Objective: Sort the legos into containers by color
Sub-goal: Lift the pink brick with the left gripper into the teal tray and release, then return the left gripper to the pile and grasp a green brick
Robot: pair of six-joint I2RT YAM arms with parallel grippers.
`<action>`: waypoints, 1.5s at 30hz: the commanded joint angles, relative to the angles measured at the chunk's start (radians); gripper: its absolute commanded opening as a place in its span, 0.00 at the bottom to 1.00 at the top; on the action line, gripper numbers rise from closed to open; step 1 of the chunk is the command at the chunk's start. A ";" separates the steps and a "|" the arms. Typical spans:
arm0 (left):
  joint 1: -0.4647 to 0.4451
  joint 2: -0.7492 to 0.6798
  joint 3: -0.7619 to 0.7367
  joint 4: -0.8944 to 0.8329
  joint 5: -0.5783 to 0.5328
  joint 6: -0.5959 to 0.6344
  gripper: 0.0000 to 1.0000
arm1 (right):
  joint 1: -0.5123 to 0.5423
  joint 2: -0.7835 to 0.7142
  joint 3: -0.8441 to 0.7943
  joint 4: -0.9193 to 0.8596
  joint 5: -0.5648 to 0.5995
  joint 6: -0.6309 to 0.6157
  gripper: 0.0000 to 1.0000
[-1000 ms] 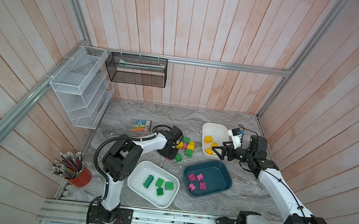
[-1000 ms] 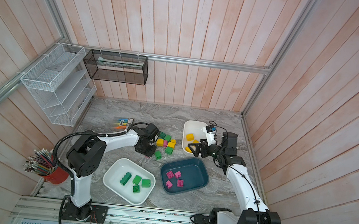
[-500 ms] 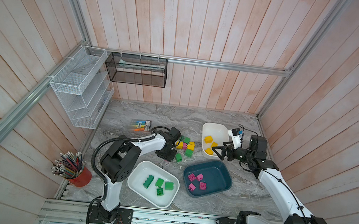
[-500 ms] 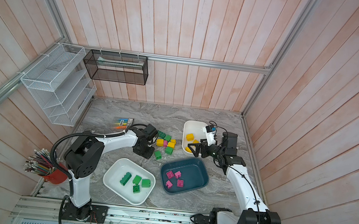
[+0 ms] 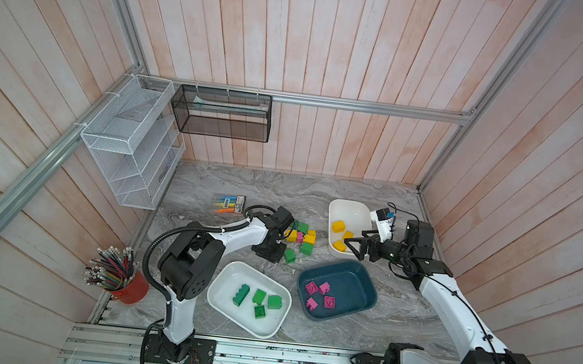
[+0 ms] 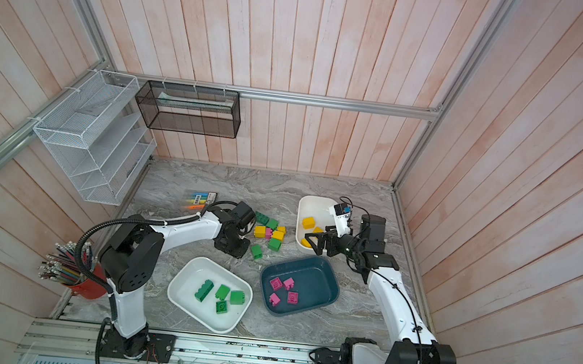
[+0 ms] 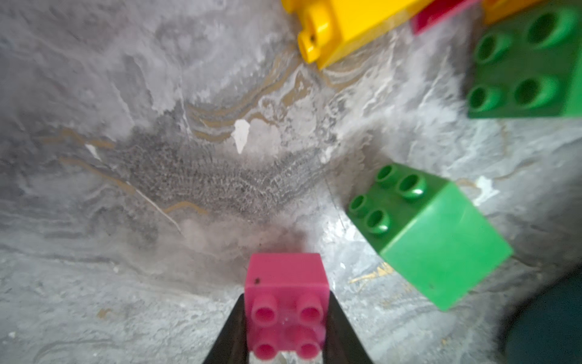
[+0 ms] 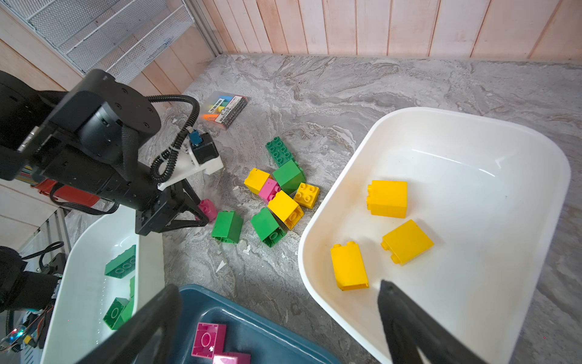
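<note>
Jaws of the left gripper (image 7: 286,304) now clamp 1 pink lego (image 7: 283,280), looser a moment ago; it belongs in the teal container (image 5: 349,286) beside them. Right gripper (image 8: 277,290) jaws stay spread wide and empty.

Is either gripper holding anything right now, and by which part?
The left gripper pinches a pink brick by two opposite side walls, studs facing its wrist camera. The right gripper is open and empty.

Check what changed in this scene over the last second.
The left gripper drew back slightly from the loose bricks toward the tub of green bricks. Its fingers now clamp a pink brick. Unchanged: the open right gripper by the tub of yellow bricks, the loose bricks, and what lies in the tubs.
</note>
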 commanded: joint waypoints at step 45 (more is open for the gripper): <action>-0.349 0.015 0.239 0.087 0.340 0.025 0.63 | -0.044 -0.102 0.044 -0.183 0.287 -0.020 0.98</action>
